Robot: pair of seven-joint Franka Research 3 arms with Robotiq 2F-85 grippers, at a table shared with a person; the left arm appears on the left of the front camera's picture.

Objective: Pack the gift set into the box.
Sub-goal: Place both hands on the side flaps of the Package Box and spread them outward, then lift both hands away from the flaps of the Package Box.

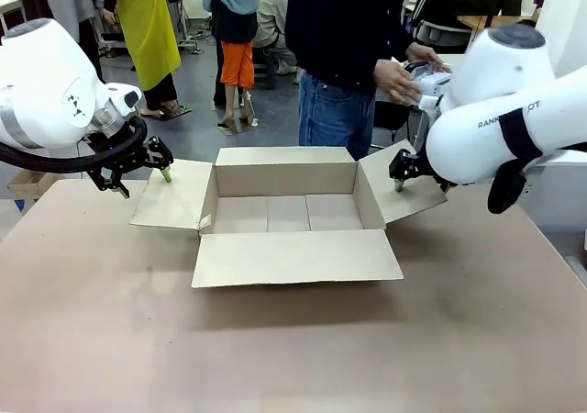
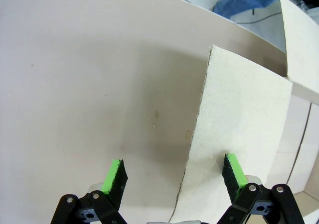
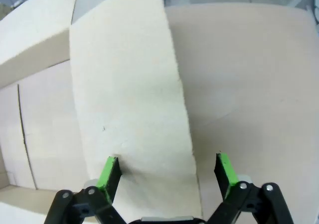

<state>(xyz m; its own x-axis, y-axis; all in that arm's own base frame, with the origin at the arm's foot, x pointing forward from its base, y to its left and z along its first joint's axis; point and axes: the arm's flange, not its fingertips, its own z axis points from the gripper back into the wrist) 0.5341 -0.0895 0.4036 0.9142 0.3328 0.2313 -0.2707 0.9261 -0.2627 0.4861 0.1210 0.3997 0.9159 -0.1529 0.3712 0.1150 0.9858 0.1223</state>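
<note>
We find the brown corrugated cardboard box (image 1: 293,257) at the centre of the brown desk (image 1: 275,349), with all four flaps folded outward. At its 9 o'clock the left tool (image 1: 144,184) is spread, straddling the edge of the left flap (image 1: 172,195). At 3 o'clock the right tool (image 3: 167,168) is spread astride the right flap (image 3: 129,84).

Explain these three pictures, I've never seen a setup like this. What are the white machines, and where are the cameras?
Two white robot arms work at a brown table. The front view looks across it toward a person opposite, whose hands hold something pale I can't identify. An open brown cardboard box sits in the middle. The other two pictures come from wrist cameras, looking along green-padded fingers. The left gripper and right gripper are open, each at an outspread side flap, holding nothing.
</note>
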